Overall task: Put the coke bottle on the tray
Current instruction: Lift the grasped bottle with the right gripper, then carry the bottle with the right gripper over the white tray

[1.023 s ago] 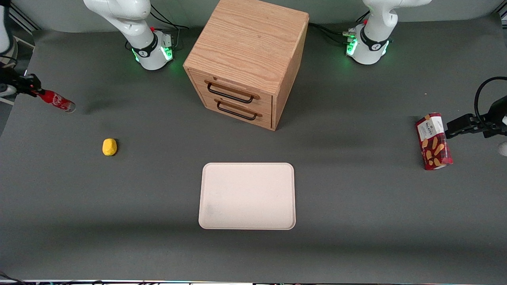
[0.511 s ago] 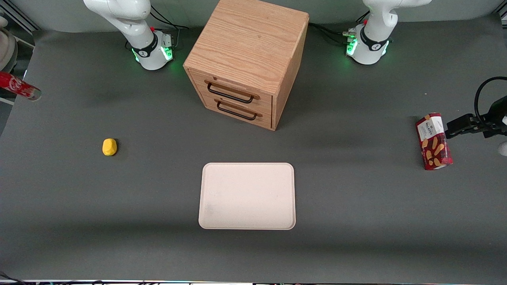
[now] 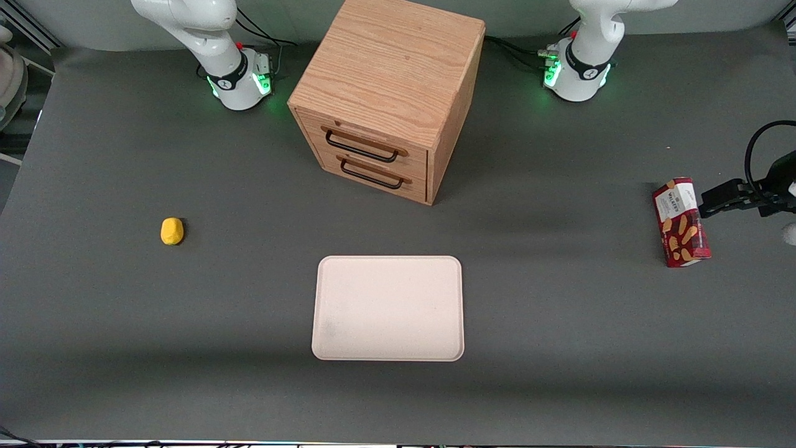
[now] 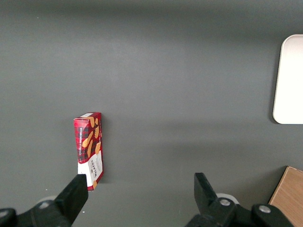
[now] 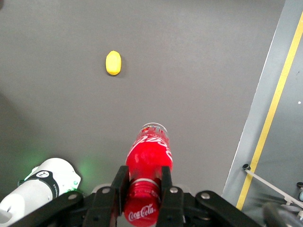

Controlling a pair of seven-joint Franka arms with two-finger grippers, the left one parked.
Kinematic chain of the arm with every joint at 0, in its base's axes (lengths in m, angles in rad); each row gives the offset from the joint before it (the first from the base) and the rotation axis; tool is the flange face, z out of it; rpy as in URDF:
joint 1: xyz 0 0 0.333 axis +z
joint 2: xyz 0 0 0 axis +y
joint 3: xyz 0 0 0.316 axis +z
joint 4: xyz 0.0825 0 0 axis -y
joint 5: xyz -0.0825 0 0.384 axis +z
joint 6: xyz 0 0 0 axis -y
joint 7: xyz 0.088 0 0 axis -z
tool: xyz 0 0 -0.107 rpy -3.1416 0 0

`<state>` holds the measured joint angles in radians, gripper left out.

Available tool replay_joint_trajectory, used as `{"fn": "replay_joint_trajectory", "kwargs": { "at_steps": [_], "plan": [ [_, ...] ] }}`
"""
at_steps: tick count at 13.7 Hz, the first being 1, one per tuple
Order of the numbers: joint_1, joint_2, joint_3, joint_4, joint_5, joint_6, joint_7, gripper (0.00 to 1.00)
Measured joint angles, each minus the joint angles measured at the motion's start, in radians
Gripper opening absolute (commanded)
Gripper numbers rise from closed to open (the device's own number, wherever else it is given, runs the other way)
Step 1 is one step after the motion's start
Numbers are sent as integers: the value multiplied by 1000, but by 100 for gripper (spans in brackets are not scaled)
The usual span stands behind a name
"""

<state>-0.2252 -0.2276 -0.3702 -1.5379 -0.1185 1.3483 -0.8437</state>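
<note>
Coke bottle (image 5: 147,177): we find it clamped between the two fingers (image 5: 118,187) of the gripper (image 5: 140,189), held up in the air above the grey table (image 3: 559,323) near the edge at the working arm's end. Its silvery base points down toward the table; we cannot see it in the front view.

Gripper: clenched on the bottle's upper body, one finger on each side; it is outside the front view as well.

Tray (image 3: 388,308): flat, pale, lying near the middle of the table, closer to the front camera's edge. We see nothing on it.

Wooden drawer cabinet (image 3: 388,96): stands farther from the front camera than the tray. Both drawers are closed, so we cannot tell their contents.

Yellow object (image 3: 172,231): small, rounded, lying on the table toward the working arm's end; seen also from the right wrist (image 5: 113,63).

Red cookie box (image 3: 681,222): lying toward the parked arm's end of the table.
</note>
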Motion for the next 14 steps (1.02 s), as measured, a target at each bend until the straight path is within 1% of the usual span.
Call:
{"fn": "replay_joint_trajectory", "kwargs": {
  "at_steps": [1, 3, 4, 6, 8, 11, 14],
  "plan": [
    [5, 3, 4, 8, 6, -3, 0, 0],
    [19, 20, 21, 11, 46, -4, 0, 0],
    [42, 37, 28, 17, 66, -5, 7, 0],
    [136, 80, 37, 52, 80, -16, 66, 0],
    [263, 136, 43, 115, 90, -35, 170, 0],
    [433, 223, 50, 223, 130, -41, 311, 0],
    [559, 308, 52, 303, 183, -50, 485, 0]
  ]
}}
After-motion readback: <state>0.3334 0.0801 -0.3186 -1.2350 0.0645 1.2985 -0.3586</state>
